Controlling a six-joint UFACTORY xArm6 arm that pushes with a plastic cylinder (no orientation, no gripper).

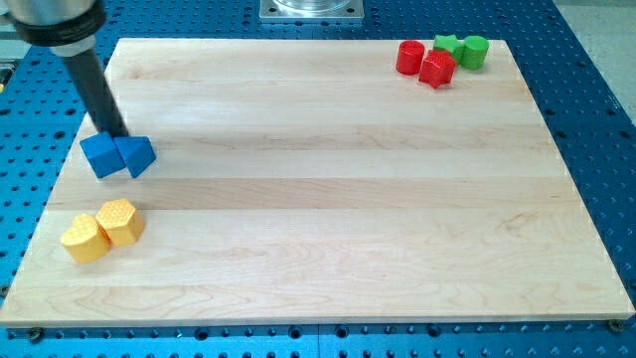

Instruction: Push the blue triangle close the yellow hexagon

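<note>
The blue triangle (138, 155) lies near the board's left edge, touching a blue cube-like block (101, 155) on its left. My tip (112, 135) stands just above the seam between the two blue blocks, touching or nearly touching their upper edges. The yellow hexagon (120, 221) lies below them toward the view's bottom left, touching a second yellow block (83, 239) on its left. A gap of bare wood separates the blue pair from the yellow pair.
At the view's top right sit a red cylinder (409, 56), a red star-like block (436, 69), a green star (447, 44) and a green cylinder (475, 50), clustered together. The wooden board (328, 199) rests on a blue perforated table.
</note>
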